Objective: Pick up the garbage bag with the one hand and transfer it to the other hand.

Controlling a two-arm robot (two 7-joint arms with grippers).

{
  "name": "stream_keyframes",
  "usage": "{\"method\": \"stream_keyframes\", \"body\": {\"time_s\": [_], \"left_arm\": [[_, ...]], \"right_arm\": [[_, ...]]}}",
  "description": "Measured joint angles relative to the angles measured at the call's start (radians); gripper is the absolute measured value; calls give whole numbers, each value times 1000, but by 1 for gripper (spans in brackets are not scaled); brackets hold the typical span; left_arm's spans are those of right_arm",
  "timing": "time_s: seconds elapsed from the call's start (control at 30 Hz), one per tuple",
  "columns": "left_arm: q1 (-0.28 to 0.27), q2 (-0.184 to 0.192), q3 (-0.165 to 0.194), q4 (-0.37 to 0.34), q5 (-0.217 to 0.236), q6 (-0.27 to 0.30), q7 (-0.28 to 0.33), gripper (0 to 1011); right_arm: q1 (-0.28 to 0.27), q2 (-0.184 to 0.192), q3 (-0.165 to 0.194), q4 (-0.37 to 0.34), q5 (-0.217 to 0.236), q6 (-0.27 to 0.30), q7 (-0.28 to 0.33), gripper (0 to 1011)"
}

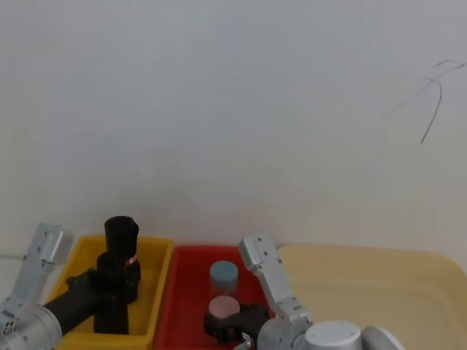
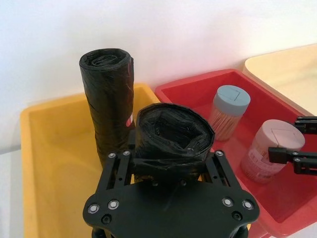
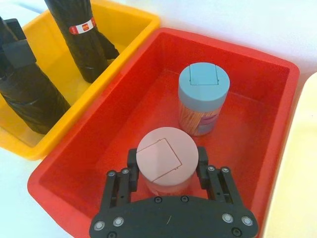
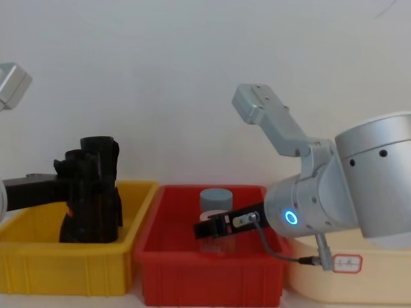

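Observation:
Two black glossy garbage bag rolls stand in the yellow bin (image 1: 162,271). My left gripper (image 2: 172,157), on the green-ringed arm's side, is shut on the nearer garbage bag (image 2: 173,131) near its top; in the chest view this garbage bag (image 4: 82,212) leans a little. The taller roll (image 2: 108,94) with a red-white label stands just behind it, untouched. My right gripper (image 3: 167,159), on the blue-ringed arm (image 4: 290,217), is low in the red bin (image 3: 223,49). It is closed, with a pink-lidded jar (image 3: 163,157) between its fingers.
A blue-lidded jar (image 3: 203,96) stands behind the pink one in the red bin. A cream tray (image 1: 365,284) lies to the right of the red bin. A white wall rises close behind the bins.

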Motion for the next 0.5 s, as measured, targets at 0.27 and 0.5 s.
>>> {"method": "stream_keyframes", "body": {"time_s": [0.27,0.5], "left_arm": [[0,0,0,0,0,0,0,504],[0,0,0,0,0,0,0,456]], "right_arm": [[1,0,1,4,-1,-2,1,648],[1,0,1,5,-2,-3,2,648]]}}
